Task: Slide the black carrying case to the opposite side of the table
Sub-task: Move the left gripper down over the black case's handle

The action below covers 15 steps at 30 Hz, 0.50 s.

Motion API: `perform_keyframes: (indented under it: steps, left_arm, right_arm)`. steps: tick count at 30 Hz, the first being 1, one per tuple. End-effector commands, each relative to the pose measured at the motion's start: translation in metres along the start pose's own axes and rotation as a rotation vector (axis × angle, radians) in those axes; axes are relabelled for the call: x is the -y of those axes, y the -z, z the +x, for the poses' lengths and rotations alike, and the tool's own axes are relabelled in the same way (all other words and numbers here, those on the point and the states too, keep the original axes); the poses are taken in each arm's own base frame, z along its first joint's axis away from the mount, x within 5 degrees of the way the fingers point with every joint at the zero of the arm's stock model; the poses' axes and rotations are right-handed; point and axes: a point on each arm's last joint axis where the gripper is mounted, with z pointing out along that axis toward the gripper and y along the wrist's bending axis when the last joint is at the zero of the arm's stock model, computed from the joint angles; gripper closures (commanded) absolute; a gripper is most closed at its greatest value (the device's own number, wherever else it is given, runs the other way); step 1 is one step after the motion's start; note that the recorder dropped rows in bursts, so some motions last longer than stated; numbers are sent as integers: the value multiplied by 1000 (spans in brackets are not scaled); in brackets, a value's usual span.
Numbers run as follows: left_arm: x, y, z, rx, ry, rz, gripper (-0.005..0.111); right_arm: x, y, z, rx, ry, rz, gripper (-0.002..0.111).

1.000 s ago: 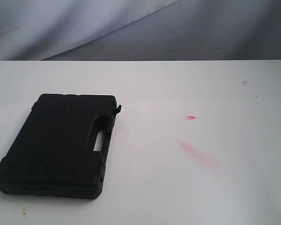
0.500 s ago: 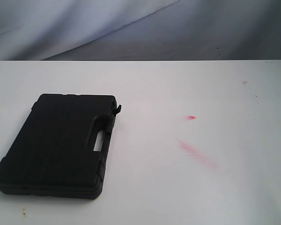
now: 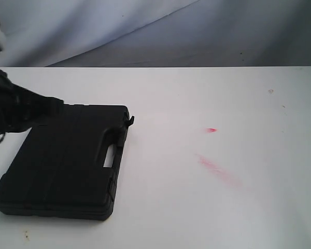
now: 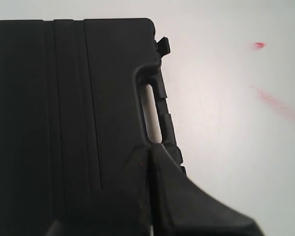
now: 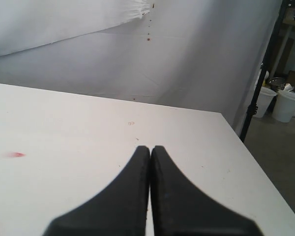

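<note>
My left gripper (image 4: 150, 149), fingers together, hangs over the case (image 3: 62, 161) at lower left. It looks like rigid, probably hefty plastic; I'd grip its handle and slide it across the table (image 3: 223, 207).

One case (image 3: 67, 161), one table (image 3: 223, 207) (two smears (image 3: 215, 167)), two grippers (image 4: 150, 150) (image 5: 150, 148)

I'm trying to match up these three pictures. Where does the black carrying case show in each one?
Exterior view: the black carrying case lies flat at the lower left, on the table.
Left wrist view: it fills much of the picture, just past the left gripper.
Right wrist view: not in it.
Shared landmark: the small red smear, seen in all three views.
</note>
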Motion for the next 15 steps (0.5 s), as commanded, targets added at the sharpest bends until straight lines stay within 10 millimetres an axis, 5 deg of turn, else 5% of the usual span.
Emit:
perform_keyframes:
  steps: [1,15]
  left_arm:
    - [17,-20,-4,36,-25,-27,107]
    - [37,-101,-21,-55,1,-82,107]
  right_arm:
    - [0,0,1,0,-10,5,108]
    - [0,0,1,0,-10,5,108]
